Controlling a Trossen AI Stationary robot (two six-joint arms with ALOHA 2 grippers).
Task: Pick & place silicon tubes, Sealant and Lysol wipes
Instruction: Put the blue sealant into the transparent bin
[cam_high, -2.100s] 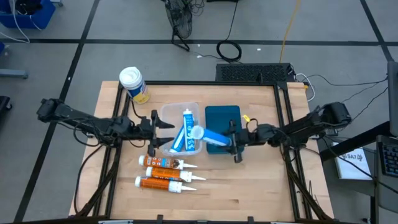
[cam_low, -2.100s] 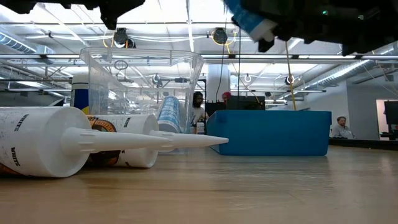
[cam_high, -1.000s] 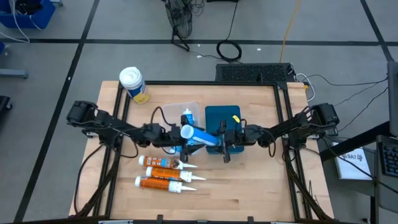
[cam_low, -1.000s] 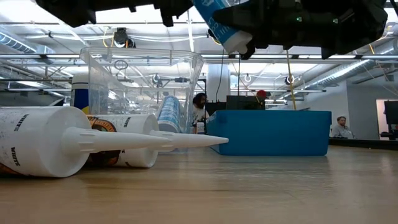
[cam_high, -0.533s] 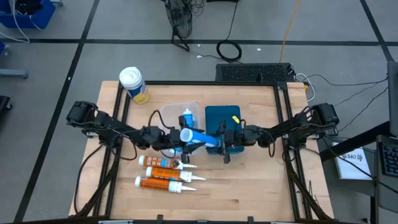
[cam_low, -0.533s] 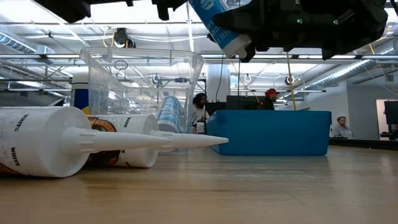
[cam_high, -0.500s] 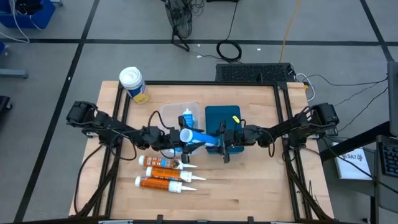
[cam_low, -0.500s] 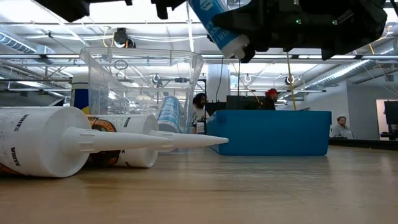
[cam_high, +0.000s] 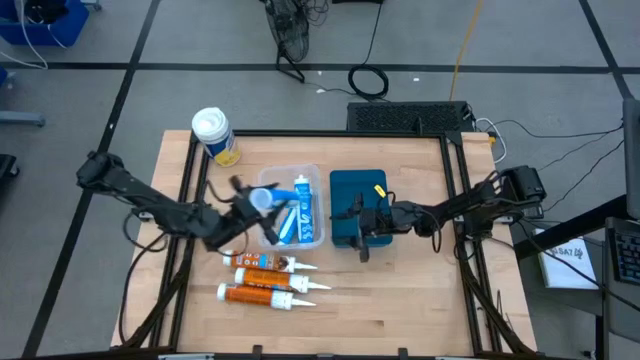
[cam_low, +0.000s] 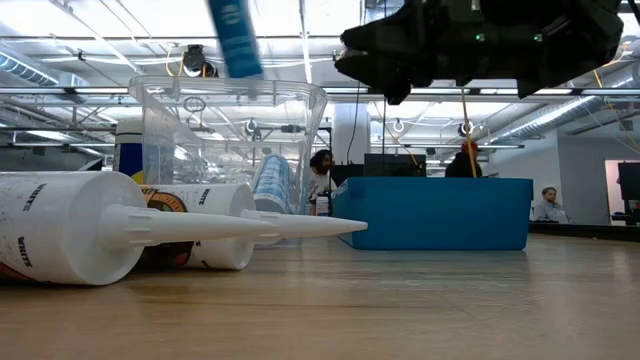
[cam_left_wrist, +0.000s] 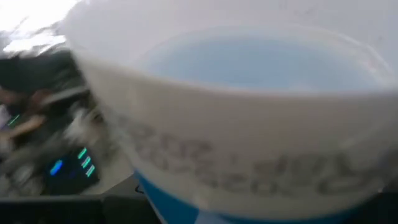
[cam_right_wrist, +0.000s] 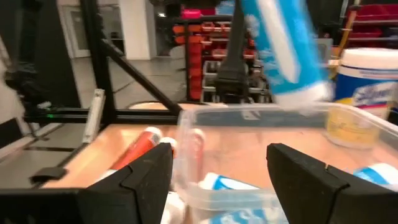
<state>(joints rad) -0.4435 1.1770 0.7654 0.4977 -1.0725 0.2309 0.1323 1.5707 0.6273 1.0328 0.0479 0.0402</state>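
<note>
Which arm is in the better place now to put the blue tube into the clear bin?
The left. Its gripper holds the blue tube at the clear bin, its tip over the rim. The right gripper hangs empty over the blue box, jaws open.

A clear plastic bin (cam_high: 312, 237) and a blue box (cam_high: 357, 185) are seen side by side on the wooden counter (cam_high: 420, 290); a cable coil (cam_high: 369, 81) lies on the floor beyond.
</note>
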